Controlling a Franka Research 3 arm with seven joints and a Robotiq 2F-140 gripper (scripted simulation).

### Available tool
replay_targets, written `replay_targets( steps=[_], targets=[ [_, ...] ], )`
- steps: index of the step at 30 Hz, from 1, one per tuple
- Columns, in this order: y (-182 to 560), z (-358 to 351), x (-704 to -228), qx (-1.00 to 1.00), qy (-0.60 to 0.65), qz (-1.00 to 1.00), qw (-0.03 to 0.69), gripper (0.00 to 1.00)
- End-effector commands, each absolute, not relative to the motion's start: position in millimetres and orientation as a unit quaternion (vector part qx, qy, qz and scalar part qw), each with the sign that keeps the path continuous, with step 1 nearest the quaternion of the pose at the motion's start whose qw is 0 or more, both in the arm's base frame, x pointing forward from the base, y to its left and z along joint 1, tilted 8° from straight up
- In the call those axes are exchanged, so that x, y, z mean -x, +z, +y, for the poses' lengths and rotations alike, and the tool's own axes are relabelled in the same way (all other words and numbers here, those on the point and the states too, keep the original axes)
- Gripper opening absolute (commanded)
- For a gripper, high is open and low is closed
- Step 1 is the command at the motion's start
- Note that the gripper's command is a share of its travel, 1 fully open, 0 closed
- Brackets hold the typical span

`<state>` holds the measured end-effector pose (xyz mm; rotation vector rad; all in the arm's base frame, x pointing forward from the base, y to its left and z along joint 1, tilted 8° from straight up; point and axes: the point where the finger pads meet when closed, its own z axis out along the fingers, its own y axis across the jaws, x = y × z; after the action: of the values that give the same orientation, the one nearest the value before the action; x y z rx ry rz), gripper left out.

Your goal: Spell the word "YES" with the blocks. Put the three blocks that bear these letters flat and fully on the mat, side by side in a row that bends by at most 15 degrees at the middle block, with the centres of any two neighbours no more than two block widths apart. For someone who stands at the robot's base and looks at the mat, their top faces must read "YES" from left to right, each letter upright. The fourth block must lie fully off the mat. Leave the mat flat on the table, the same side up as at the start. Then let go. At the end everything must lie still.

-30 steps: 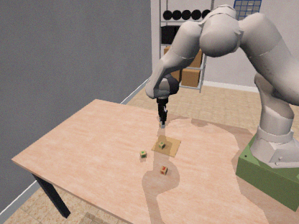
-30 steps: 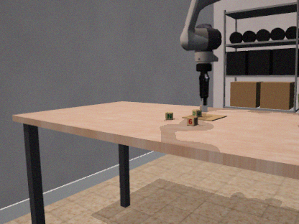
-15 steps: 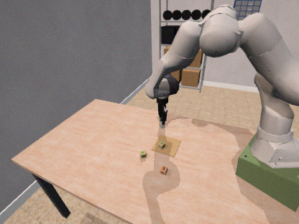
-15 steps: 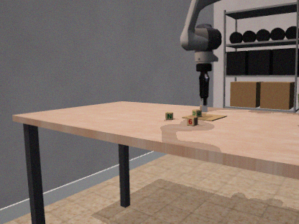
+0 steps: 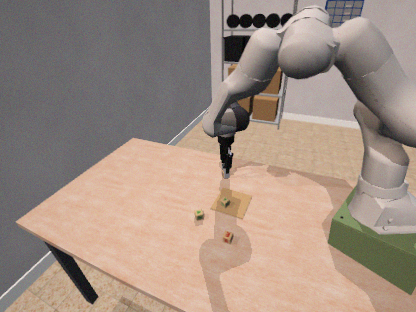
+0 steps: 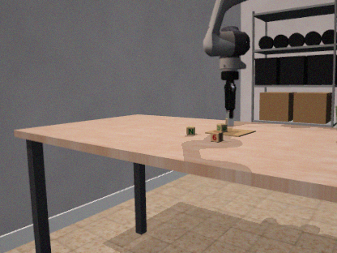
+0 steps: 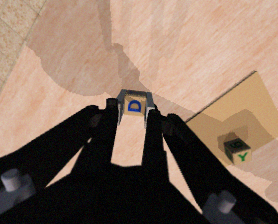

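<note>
From the top view I see my claw point(image 5: 226, 174) hanging low over the table point(image 5: 100, 198), just beyond the far edge of the mat point(image 5: 239, 207). One block point(image 5: 226, 202) sits on the mat; a green-faced block point(image 5: 199, 214) lies off it at about 8 o'clock, and a red-marked block point(image 5: 228, 236) lies off it at 6 o'clock.

From the exterior view the claw point(image 6: 229, 122) reaches down to table level behind the mat point(image 6: 241, 132). The N block point(image 6: 190, 131) stands apart at 9 o'clock of the mat, and the red-marked block point(image 6: 216, 137) is just beside the mat's near corner.

In the wrist view the claw point(image 7: 135, 109) is narrow, its fingers flanking the D block point(image 7: 134, 106) on both sides, seemingly touching; I judge the squeeze is not yet firm. The Y block point(image 7: 237, 150) rests on the mat point(image 7: 210, 125) at 4 o'clock.

My worry: D is no letter of the word, so carrying it onto the mat would spoil the layout. A weak pinch could also let it twist or drop on lifting.
</note>
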<state>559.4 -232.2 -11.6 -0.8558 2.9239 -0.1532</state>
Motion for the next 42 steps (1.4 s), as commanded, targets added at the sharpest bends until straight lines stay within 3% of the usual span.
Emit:
replay_targets(
  steps=[1, 17, 29, 42],
  targets=[
    [0.0, -231.5, -559.1, 0.281, -0.050, 0.957, 0.046, 0.16],
    [83.1, -225.6, -549.3, 0.281, -0.050, 0.957, 0.046, 0.16],
    [84.7, -225.5, -549.1, 0.280, -0.050, 0.958, 0.046, 0.16],
    [76.5, -225.0, -550.3, 0.148, -0.041, 0.987, 0.053, 0.16]
  ],
)
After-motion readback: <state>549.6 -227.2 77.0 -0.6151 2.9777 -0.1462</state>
